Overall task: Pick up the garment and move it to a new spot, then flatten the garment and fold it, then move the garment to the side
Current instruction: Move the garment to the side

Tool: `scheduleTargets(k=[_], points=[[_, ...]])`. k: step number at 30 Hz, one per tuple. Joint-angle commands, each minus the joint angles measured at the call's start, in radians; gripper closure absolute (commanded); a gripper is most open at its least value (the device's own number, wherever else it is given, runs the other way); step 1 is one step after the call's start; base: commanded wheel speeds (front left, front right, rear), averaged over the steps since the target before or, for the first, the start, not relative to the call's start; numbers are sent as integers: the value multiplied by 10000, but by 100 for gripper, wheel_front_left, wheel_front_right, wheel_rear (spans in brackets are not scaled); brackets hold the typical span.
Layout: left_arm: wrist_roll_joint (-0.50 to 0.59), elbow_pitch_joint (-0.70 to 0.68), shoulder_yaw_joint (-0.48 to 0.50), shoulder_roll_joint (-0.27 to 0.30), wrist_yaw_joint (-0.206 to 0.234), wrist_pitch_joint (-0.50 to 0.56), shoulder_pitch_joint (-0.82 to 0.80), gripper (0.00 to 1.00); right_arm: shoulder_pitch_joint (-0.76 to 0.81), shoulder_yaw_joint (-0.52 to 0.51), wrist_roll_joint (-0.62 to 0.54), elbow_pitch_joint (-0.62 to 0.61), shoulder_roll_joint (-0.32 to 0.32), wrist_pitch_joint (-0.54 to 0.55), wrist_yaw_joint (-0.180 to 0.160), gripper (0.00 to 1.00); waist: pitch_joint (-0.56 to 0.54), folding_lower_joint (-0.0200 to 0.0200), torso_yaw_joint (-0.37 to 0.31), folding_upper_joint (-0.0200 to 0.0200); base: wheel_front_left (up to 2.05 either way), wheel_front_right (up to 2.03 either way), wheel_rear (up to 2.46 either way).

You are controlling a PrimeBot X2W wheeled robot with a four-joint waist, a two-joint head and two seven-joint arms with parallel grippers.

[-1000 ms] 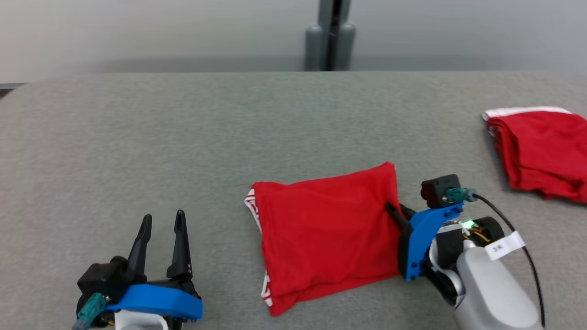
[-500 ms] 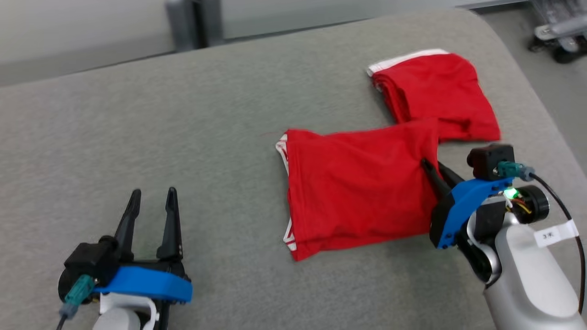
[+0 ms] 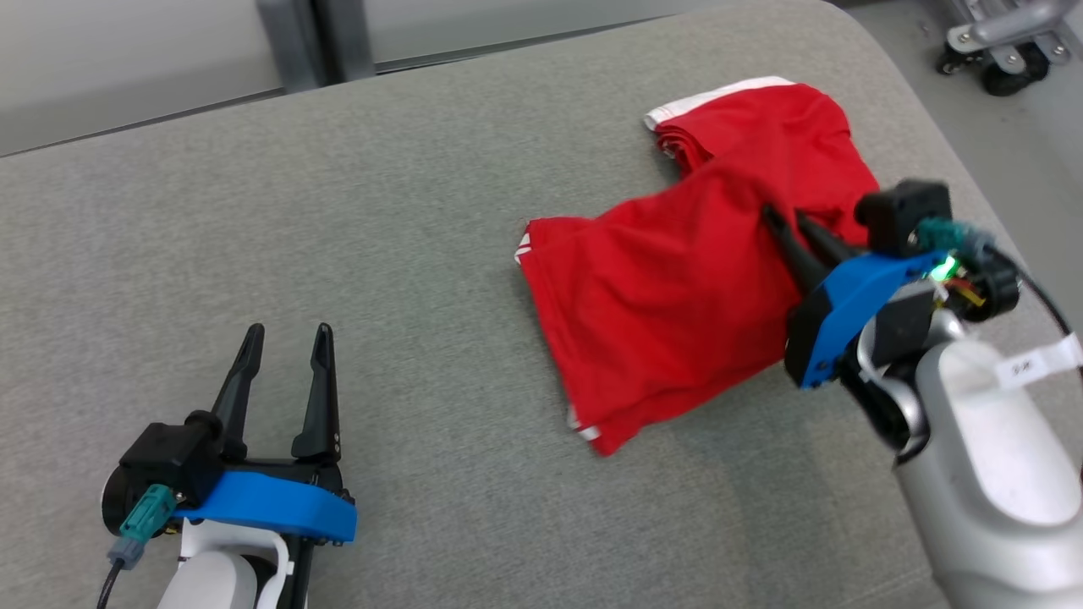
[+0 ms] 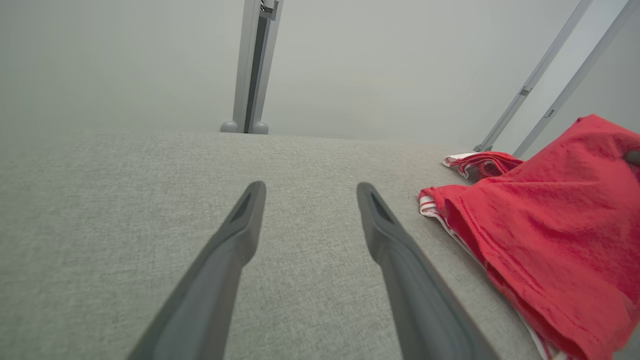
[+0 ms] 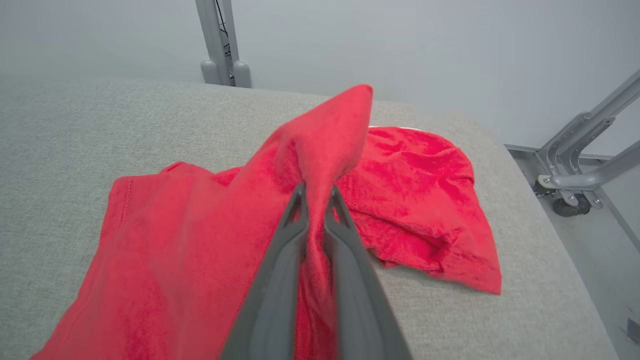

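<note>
Left gripper [image 3: 288, 334]: nearest, low over table [image 3: 338, 194], jaws wide apart, empty. Garment [image 3: 651, 321]: folded, red, right of mid-table, near end flat, far right corner raised. Right gripper [image 3: 783, 218]: jaws clamped on that corner. Beyond, touching or overlapped: second red pile [image 3: 761, 127], close to table's rounded edge. Risks: one-corner pinch lets fold sag open; dragged cloth catches pile, rumples it or shoves it off edge.
</note>
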Motion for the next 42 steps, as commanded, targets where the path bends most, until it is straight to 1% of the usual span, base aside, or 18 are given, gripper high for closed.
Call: scheduleTargets(k=[1,5,14,16,17,21,22,23,24,25,28,31,33,38,42], points=[[-31,12,-6,1,28,-65,2,0,-279,-11,-72,-26,-139,81,-3,100,19,0,114,0,0,0,0],[-40,78,-148,-92,-14,-140,11,0,-1052,-141,-144,221,-766,469,-3,100,1,0,676,0,0,0,0],[-66,275,-264,-145,-63,-314,53,0,-2236,-1049,-324,1256,-2289,894,-3,100,99,0,1800,0,0,0,0],[-57,270,-320,-136,-96,-319,2,0,-2386,-1188,-409,1549,-2668,973,-3,100,149,0,1973,0,0,0,0],[-42,229,-380,-120,-117,-317,-46,0,-2522,-1312,-463,1816,-3014,985,-3,100,219,0,2098,0,0,0,0],[30,162,-486,-72,-115,-245,-61,0,-2643,-1583,-666,2334,-3387,863,-3,100,364,0,2225,0,0,0,0],[39,141,-515,-65,-115,-212,-72,0,-2690,-1692,-698,2506,-3476,767,-3,81,405,0,2245,0,0,0,0],[37,124,-536,-64,-120,-195,-93,0,-2703,-1814,-807,2632,-3505,667,-4,57,441,0,2259,0,0,0,0],[40,111,-556,-55,-132,-173,-113,0,-2708,-1970,-911,2777,-3523,497,-3,11,473,0,2270,0,0,0,0],[57,103,-580,-36,-140,-155,-134,0,-2700,-2155,-1051,2905,-3518,283,-3,0,496,0,2277,0,0,0,0],[101,58,-689,-34,-145,-85,-183,0,-2483,-2704,-1678,3330,-3387,-450,-3,0,540,0,2280,0,0,0,0],[108,19,-756,-25,-116,-34,-200,0,-2309,-3152,-2022,3832,-3048,-1044,-3,0,529,0,2255,0,0,0,0],[85,14,-753,6,-96,-24,-176,0,-2276,-3238,-2216,4070,-2809,-1342,-3,0,493,0,2199,0,0,0,0],[9,-25,-664,80,-2,-51,-137,0,-2523,-2840,-2293,4299,-2171,-2009,-3,0,303,0,2045,0,0,0,0],[-139,43,-433,102,110,-189,-126,0,-2759,-2276,-2006,4185,-1664,-2538,-3,0,-1,0,2022,0,0,0,0]])
